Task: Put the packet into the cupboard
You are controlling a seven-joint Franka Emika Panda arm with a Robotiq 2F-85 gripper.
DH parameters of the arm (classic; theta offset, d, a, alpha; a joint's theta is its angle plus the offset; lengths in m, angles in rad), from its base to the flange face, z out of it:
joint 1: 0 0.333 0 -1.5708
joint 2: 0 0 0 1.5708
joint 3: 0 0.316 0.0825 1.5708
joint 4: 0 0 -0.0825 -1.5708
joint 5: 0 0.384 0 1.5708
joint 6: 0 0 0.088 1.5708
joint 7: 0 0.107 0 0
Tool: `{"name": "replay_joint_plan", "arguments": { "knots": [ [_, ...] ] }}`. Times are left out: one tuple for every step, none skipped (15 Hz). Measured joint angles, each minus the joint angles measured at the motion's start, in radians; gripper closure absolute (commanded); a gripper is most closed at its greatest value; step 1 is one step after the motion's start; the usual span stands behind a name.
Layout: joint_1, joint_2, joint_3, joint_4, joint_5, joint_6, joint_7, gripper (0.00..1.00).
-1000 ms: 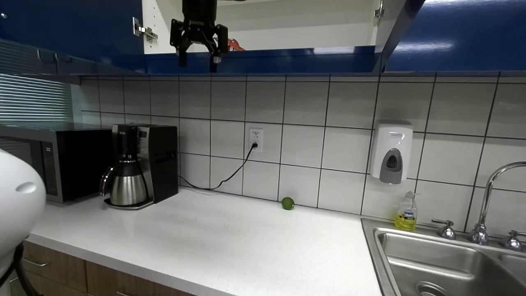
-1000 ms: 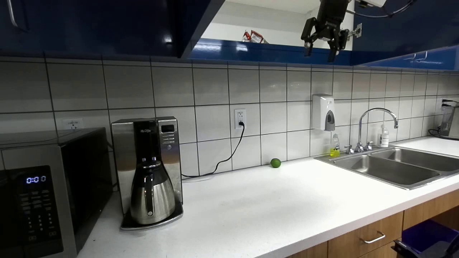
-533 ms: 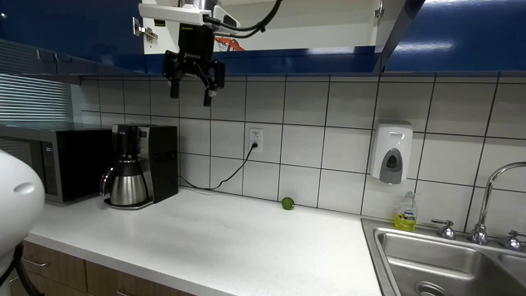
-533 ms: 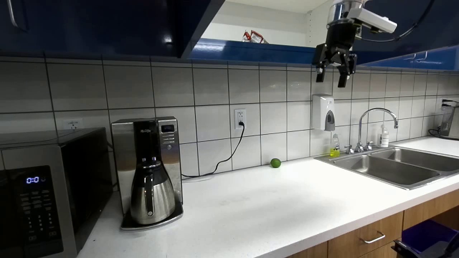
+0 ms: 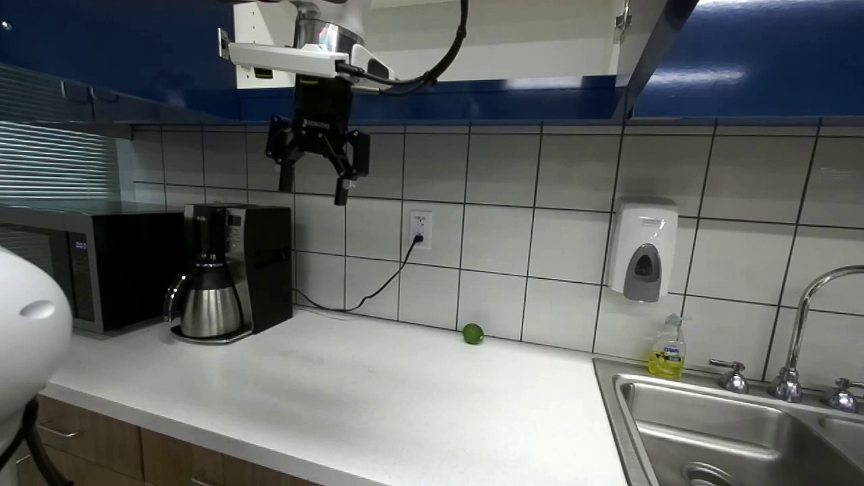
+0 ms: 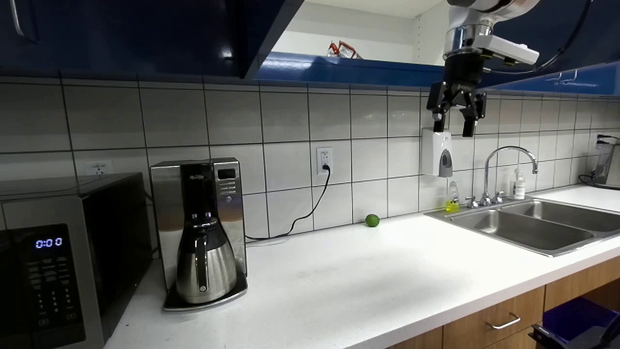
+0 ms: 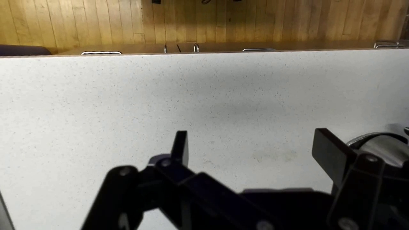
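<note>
The red and white packet (image 6: 348, 50) lies inside the open cupboard, its top showing above the blue front edge in an exterior view. A second red tip shows just beside it; I cannot tell whether it is the same packet. The cupboard has a blue bottom rail (image 5: 472, 100) and a white inside, and its rail also shows in an exterior view (image 6: 310, 68). My gripper (image 5: 314, 190) points down below the cupboard's bottom edge and high above the counter. It also shows in an exterior view (image 6: 454, 129). In the wrist view my gripper (image 7: 250, 134) is open with nothing between its fingers.
A coffee maker (image 5: 270, 270) and a microwave (image 6: 43, 271) stand on the white counter (image 5: 405, 398). A green lime (image 5: 472, 333) lies by the tiled wall. A soap dispenser (image 5: 644, 250) hangs above a bottle (image 5: 667, 351) and sink (image 5: 709, 418). Cupboard doors stand open.
My gripper has moved down, from the height of the cupboard opening to below its bottom rail. It has stayed open. The arm now covers the packet in an exterior view; the packet has not moved.
</note>
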Motion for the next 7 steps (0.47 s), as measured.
{"name": "replay_joint_plan", "arguments": {
  "knots": [
    [0.0, -0.001, 0.0, 0.0, 0.0, 0.0, 0.0, 0.0],
    [0.0, -0.002, 0.0, 0.0, 0.0, 0.0, 0.0, 0.0],
    [0.0, -0.003, 0.0, 0.0, 0.0, 0.0, 0.0, 0.0],
    [0.0, -0.004, 0.0, 0.0, 0.0, 0.0, 0.0, 0.0],
    [0.0, -0.004, 0.0, 0.0, 0.0, 0.0, 0.0, 0.0],
    [0.0, -0.005, 0.0, 0.0, 0.0, 0.0, 0.0, 0.0],
    [0.0, -0.005, 0.0, 0.0, 0.0, 0.0, 0.0, 0.0]
  ]
}}
